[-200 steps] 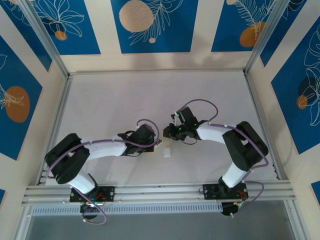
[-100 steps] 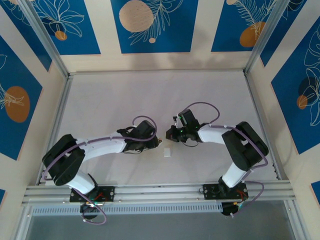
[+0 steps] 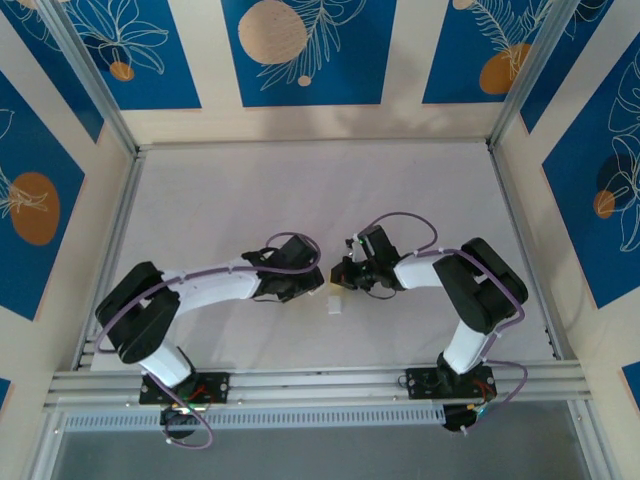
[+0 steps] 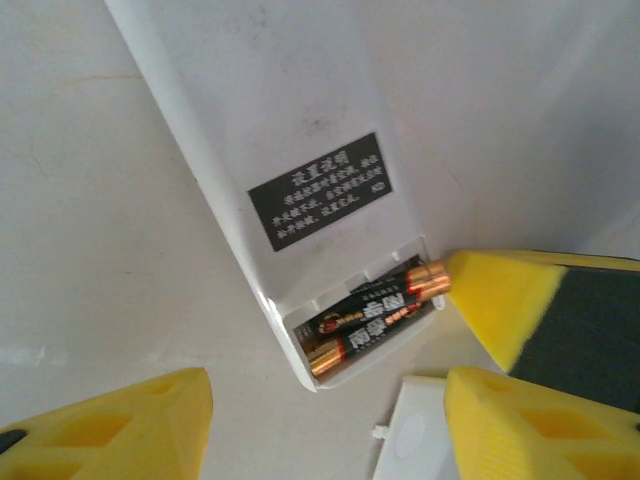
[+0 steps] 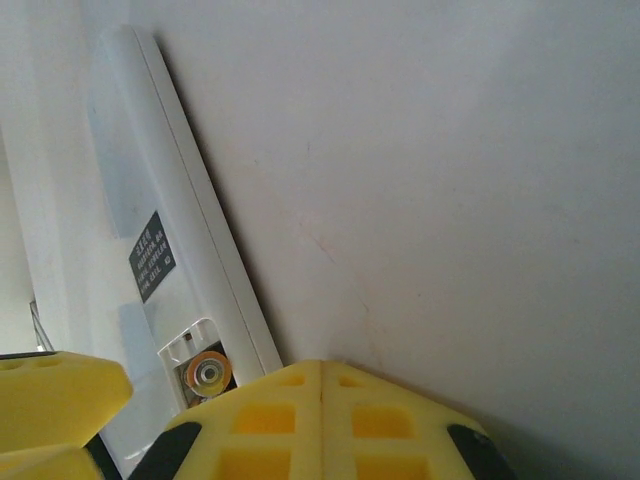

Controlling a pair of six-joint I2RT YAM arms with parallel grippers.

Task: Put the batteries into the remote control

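The white remote control point(image 4: 250, 150) lies face down on the table with a dark label point(image 4: 320, 190) on its back and its battery bay uncovered. Both batteries point(image 4: 375, 315) lie side by side in the bay, black with gold ends; one gold end point(image 5: 208, 374) faces the right wrist camera. My left gripper point(image 4: 325, 400) is open and hovers just off the bay end of the remote, holding nothing. My right gripper point(image 5: 322, 375) is shut, and its yellow fingertip point(image 4: 500, 300) touches the upper battery's gold end. From above, both grippers point(image 3: 318, 288) point(image 3: 342, 273) meet mid-table.
The loose white battery cover point(image 4: 420, 430) lies on the table beside the bay, between my left fingers; from above it is a small white square point(image 3: 333, 306). Aluminium rails point(image 3: 300, 385) run along the near edge, and patterned walls enclose the white table point(image 3: 300, 200).
The right gripper has moved a little down. The left gripper has turned and risen slightly. The left gripper has opened and the right one has closed.
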